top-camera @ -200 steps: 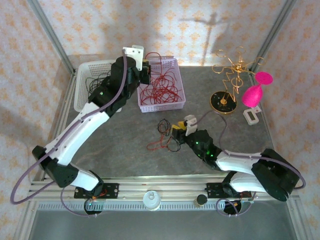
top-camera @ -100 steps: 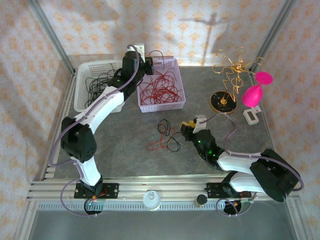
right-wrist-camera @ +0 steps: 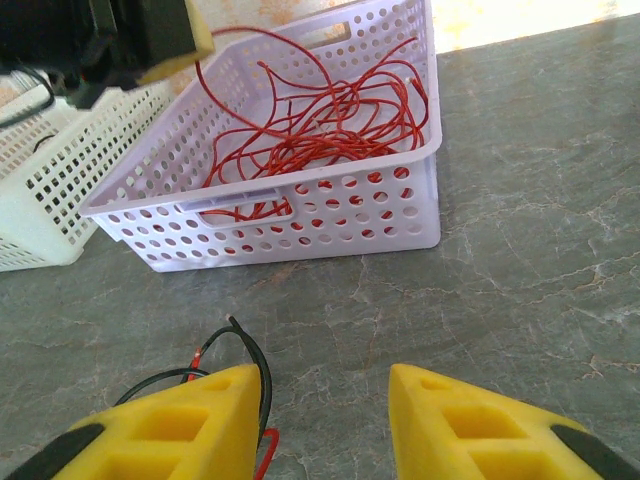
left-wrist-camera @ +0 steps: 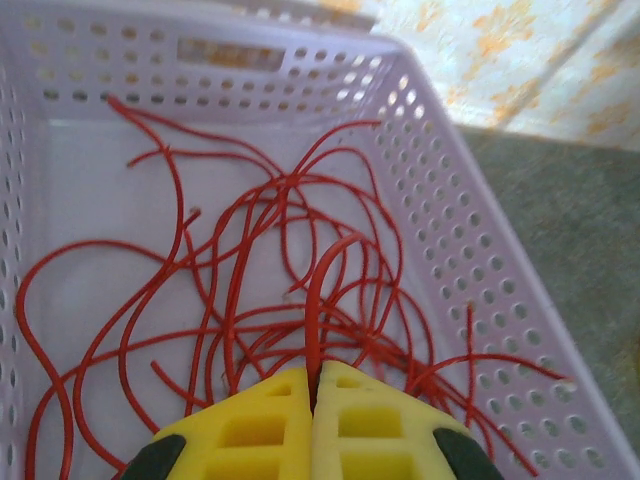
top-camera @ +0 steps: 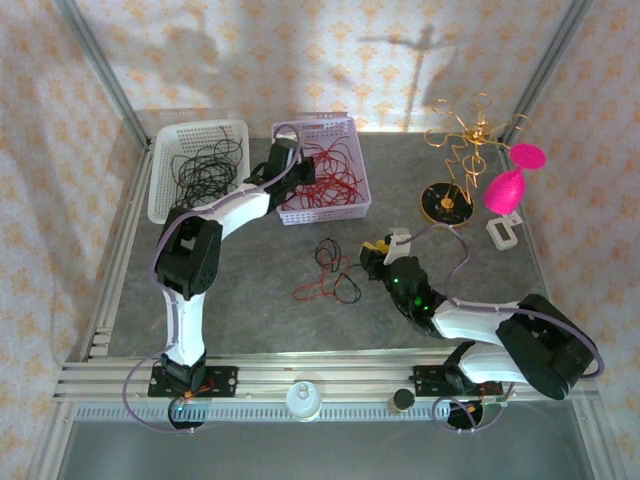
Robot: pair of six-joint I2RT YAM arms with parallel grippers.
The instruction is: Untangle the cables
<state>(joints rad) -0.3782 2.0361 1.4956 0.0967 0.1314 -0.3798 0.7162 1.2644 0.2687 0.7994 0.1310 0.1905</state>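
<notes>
While red cables (top-camera: 325, 180) fill the lilac basket (top-camera: 325, 213) and black cables (top-camera: 200, 165) the white basket (top-camera: 160, 190), seen from above, a small mixed tangle (top-camera: 330, 275) lies unsorted on the table (top-camera: 250, 290), just beside the right gripper (top-camera: 372, 252). At the left wrist, the left gripper (left-wrist-camera: 313, 385) pinches one red strand (left-wrist-camera: 311, 310) over the lilac basket, its pads pressed together. At the right wrist, the fingers (right-wrist-camera: 180, 425) stand partly apart, empty; a black strand (right-wrist-camera: 258, 360) seems to touch one.
</notes>
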